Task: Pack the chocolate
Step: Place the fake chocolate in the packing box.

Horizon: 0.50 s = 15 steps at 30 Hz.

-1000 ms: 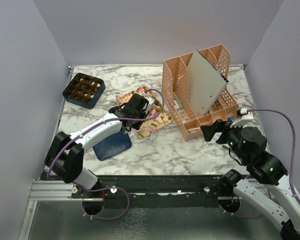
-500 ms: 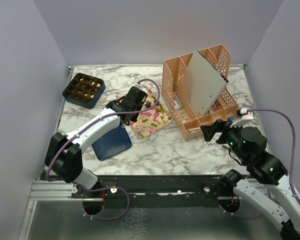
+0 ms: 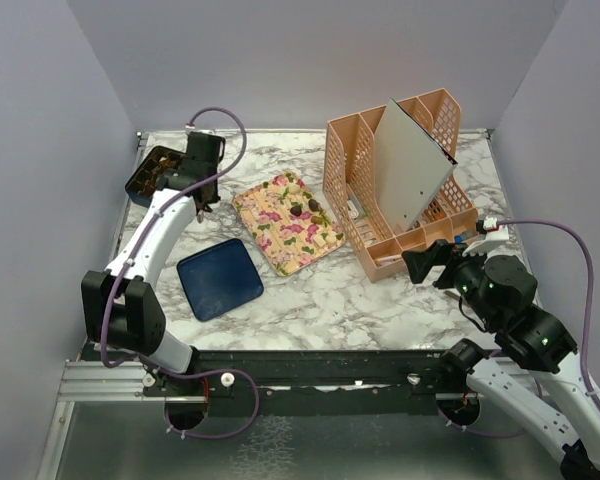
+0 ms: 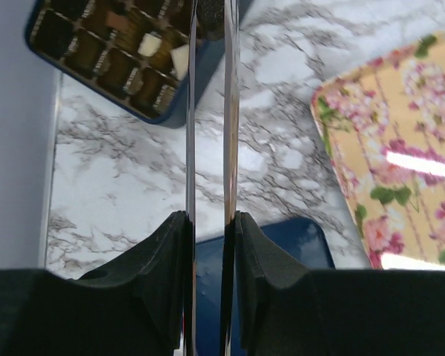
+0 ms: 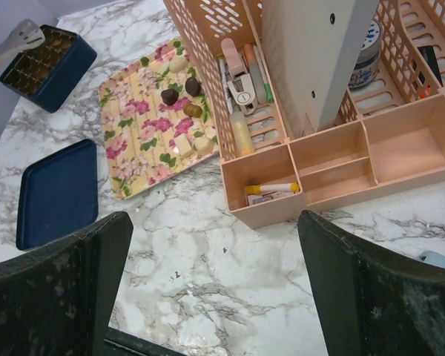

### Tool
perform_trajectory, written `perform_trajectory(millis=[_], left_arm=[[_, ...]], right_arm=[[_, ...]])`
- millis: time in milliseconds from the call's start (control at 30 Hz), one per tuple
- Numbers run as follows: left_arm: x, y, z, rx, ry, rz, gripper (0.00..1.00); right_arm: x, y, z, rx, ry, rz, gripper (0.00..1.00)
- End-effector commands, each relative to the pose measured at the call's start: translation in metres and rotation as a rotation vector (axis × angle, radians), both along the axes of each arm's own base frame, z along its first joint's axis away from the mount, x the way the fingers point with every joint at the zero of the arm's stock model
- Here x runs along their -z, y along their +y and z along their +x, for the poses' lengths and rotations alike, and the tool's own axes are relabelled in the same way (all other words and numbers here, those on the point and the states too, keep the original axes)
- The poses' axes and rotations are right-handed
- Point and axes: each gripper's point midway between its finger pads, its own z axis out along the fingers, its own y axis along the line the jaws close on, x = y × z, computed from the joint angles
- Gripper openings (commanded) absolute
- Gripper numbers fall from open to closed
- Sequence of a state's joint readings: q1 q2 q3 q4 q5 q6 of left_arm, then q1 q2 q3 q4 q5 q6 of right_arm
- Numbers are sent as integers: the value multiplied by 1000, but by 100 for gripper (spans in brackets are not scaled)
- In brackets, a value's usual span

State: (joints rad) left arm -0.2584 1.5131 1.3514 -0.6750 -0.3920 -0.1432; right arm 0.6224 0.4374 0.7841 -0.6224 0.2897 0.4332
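Left wrist | left jaws clamped on tongs (image 4: 231, 148), tips over box (image 4: 170, 111) of chocolate (image 4: 150, 46) | right jaws wide apart, holding nothing

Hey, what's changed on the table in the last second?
The left gripper swung from above the floral tray to the far left, over the blue box; it holds tongs. The right gripper, open, the tray, the blue lid and the peach organizer stayed put.
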Motion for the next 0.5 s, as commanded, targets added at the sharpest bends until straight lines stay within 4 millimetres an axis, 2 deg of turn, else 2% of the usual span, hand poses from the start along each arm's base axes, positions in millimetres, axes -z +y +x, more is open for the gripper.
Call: perform_trajectory(millis=[0,200,467], left_arm=[[-29,39,15,-144,-93,-7,33],[-32,76,34,-234,-129,-34,35],[-6,117,49,-336,-94,-39,34]], right_arm=[[-2,3,0,-18,-17,-2,99],[-3,3,0,-17,-21,3,99],[-5,1,-1,-15,-25,9,99]])
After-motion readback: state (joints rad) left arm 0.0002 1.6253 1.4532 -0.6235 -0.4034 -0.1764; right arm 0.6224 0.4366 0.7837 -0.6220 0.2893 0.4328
